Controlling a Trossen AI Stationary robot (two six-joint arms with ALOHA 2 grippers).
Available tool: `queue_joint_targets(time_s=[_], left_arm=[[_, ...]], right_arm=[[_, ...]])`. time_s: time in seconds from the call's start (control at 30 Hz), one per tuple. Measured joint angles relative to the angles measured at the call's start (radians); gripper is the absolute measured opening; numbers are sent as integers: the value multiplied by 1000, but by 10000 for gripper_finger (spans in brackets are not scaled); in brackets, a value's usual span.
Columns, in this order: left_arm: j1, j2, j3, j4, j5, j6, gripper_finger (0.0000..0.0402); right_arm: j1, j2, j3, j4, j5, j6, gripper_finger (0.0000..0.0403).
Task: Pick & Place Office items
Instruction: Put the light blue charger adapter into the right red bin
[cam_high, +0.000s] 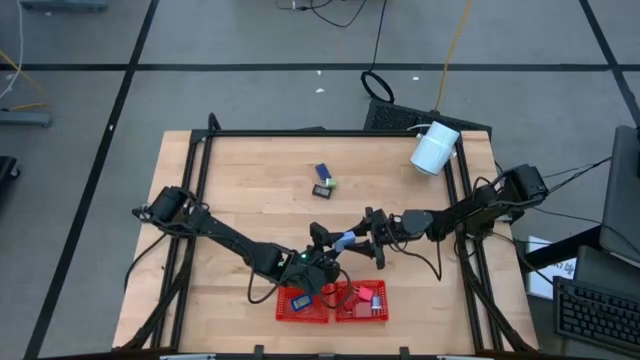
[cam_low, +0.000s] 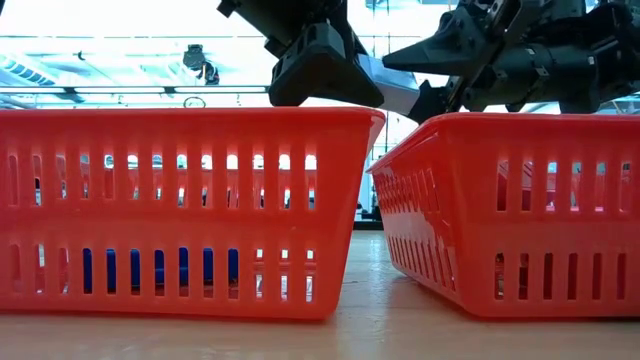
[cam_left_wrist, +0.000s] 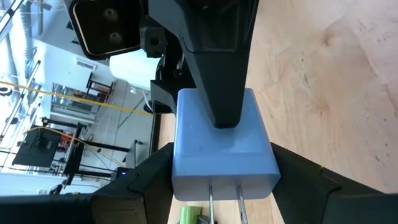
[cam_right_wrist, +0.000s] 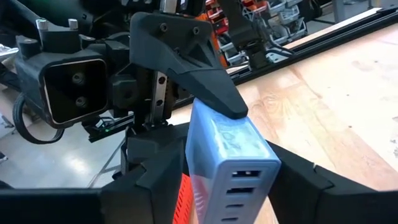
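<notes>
A light blue plug block (cam_high: 345, 240) hangs in the air over the table's near middle, held between both grippers. My left gripper (cam_high: 330, 242) comes at it from the left and my right gripper (cam_high: 368, 238) from the right, each shut on it. The left wrist view shows its two metal prongs (cam_left_wrist: 225, 199); the right wrist view shows its port end (cam_right_wrist: 239, 186). A dark blue piece (cam_high: 322, 171), a small green piece and a black piece (cam_high: 325, 187) lie flat on the table farther off. One dark blue piece (cam_high: 300, 300) lies in the left tray, and red pieces (cam_high: 368, 297) lie in the right tray. My left gripper (cam_left_wrist: 224, 183) pinches the block's prong end (cam_left_wrist: 186, 174) between its two fingers, one on each side. It comes level from the table's left. The block is lifted clear. My right gripper (cam_right_wrist: 230, 183) pinches the block's port end (cam_right_wrist: 205, 180) between its two fingers, level from the table's right. Its fingers sit a quarter turn about the block from the left gripper's fingers (cam_right_wrist: 205, 87).
Two red mesh trays (cam_high: 285, 310) (cam_high: 345, 312) stand side by side at the near edge, right below the grippers, and fill the low view (cam_low: 180, 150) (cam_low: 520, 160). A large white cylinder (cam_high: 435, 148) lies at the far right corner. Bare wood lies between.
</notes>
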Motion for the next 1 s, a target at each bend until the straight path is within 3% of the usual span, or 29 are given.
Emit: queue_joint_targets(time_s=[0.63, 0.8, 1.0], left_arm=[[-1, 0, -2, -8, -5, -31, 225], [-7, 0, -2, -9, 62, -100, 226], [-13, 0, -2, 1, 27, -176, 250]], right_arm=[[0, 0, 0, -2, -28, 19, 122], [2, 0, -2, -7, -42, 48, 126], [-7, 0, 0, 1, -72, -5, 123]])
